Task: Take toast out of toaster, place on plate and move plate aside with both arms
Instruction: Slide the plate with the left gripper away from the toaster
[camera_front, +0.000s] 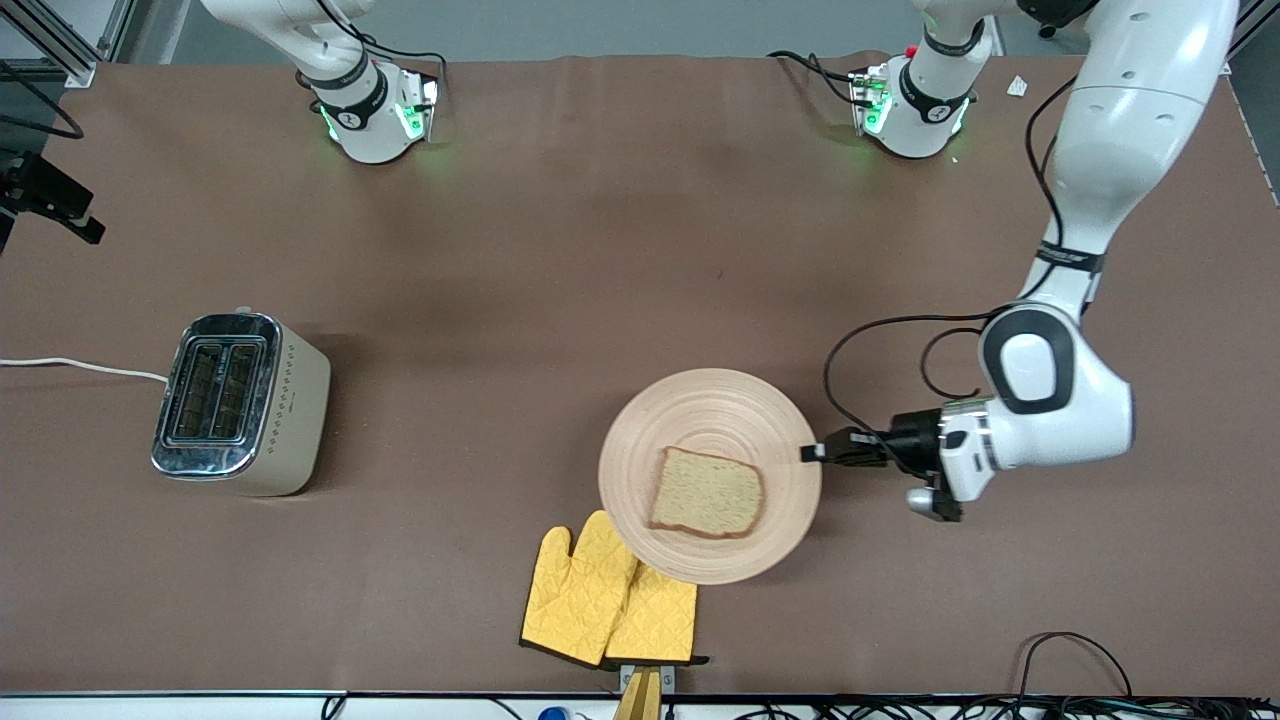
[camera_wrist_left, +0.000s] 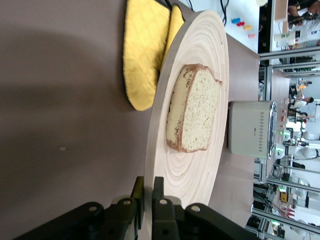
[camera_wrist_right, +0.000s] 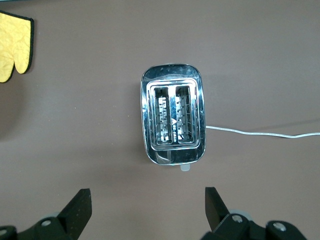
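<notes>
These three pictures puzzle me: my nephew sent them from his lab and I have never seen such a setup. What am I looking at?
Two white robot arms stand at a brown table. The wide picture comes from a high camera facing them; the other two come from cameras on the arms' wrists.

The left gripper is shut on the rim of the round wooden plate, which shows at a slant in its wrist picture. A slice of toast lies on the plate. The plate partly covers a yellow oven mitt.

The right gripper hangs open, high over the toaster, whose slots are empty. The toaster stands toward the right arm's end of the table.
</notes>
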